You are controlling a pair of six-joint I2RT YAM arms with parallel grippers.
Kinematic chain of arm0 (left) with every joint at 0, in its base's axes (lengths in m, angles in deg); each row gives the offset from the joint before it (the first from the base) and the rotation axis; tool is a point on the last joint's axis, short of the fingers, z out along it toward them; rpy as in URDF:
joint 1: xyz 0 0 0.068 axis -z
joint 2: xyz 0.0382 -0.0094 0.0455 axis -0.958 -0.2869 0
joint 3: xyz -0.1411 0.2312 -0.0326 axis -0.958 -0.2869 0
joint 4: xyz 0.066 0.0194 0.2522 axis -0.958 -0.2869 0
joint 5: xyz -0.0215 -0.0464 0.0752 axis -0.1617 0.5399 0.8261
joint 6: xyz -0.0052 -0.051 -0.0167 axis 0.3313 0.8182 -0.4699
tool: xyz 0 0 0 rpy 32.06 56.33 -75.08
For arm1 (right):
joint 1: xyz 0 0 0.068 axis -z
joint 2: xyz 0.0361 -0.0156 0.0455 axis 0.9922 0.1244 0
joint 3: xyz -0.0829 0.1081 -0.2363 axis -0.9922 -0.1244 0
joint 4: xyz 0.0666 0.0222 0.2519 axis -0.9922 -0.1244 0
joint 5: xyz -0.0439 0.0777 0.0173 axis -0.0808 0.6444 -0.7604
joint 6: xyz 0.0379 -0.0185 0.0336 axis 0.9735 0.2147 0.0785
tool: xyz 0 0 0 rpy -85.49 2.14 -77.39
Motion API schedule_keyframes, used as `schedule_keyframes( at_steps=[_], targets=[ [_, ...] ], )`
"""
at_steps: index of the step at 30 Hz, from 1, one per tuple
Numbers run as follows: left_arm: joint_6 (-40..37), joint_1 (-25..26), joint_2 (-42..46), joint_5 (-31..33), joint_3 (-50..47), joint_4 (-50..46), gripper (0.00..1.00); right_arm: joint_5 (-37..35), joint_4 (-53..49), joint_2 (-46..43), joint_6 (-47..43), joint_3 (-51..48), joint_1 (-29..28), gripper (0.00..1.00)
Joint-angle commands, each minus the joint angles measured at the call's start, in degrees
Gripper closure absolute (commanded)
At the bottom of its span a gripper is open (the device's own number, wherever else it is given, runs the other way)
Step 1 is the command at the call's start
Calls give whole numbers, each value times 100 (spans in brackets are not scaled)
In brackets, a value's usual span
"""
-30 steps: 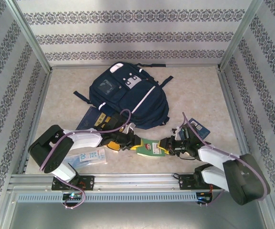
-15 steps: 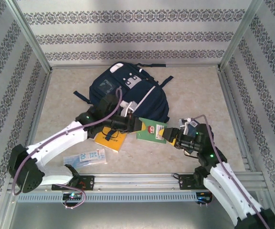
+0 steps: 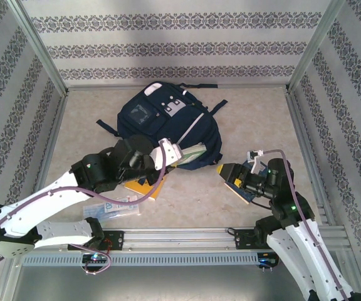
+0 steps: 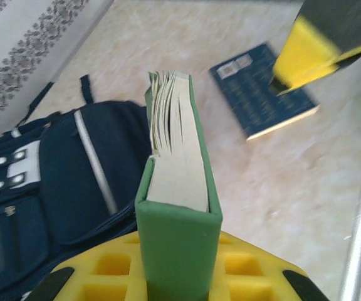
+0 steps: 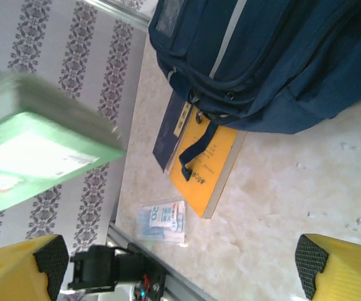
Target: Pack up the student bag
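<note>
Left hand (image 4: 177, 276) clamped on green book (image 4: 175, 182), at student bag (image 3: 162, 122) edge; right hand (image 5: 180, 260) wide open, empty, near blue book (image 4: 265, 91) on counter (image 3: 262, 125).

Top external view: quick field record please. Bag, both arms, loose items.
bag: student bag, lying flat, far middle of table
left gripper: jaws shut on green book, at the bag's near edge
right gripper: jaws open, empty, over blue book lying on the table
under bag's near edge: orange book, dark blue booklet beside it
near left base: plastic packet
</note>
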Motion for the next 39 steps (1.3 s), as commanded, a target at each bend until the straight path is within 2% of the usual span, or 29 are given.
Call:
schedule_keyframes(
  at_steps=[1,3,6,8,10,14,21,27,31,36,39],
  targets=[
    [-878,41,217,176,-118,506,100,463,349,29,105,310,-151,7],
    [-1050,41,336,-301,-209,520,100,269,178,-88,-436,568,-389,8],
    [-1373,41,503,-823,-229,392,100,-492,-234,-302,-1778,915,-809,9],
    [-1606,41,746,-984,-449,617,100,-635,364,-695,-2758,651,-1099,13],
    [-1788,38,996,-1255,-675,850,100,-927,1049,-1131,-3492,292,-1399,12],
    [-1823,6,1421,-1915,-1023,1277,100,-1262,1646,-1314,-4880,-19,-1884,11],
    [-1640,-215,1682,-3079,-1410,1693,100,-1276,2690,-831,-5171,-124,-2161,11],
    [-1342,-409,1872,-3507,-1660,2156,100,-1829,2945,-523,-5938,-191,-3375,11],
    [-1210,-502,2043,-3820,-1842,2360,100,-2041,3082,-239,-6218,-213,-3868,11],
    [-1025,-646,2134,-4121,-1966,2436,100,-1901,3486,81,-6055,-209,-4050,23],
    [-883,-770,2126,-4284,-1992,2439,100,-1750,3686,49,-5891,-226,-4055,47]
  ],
)
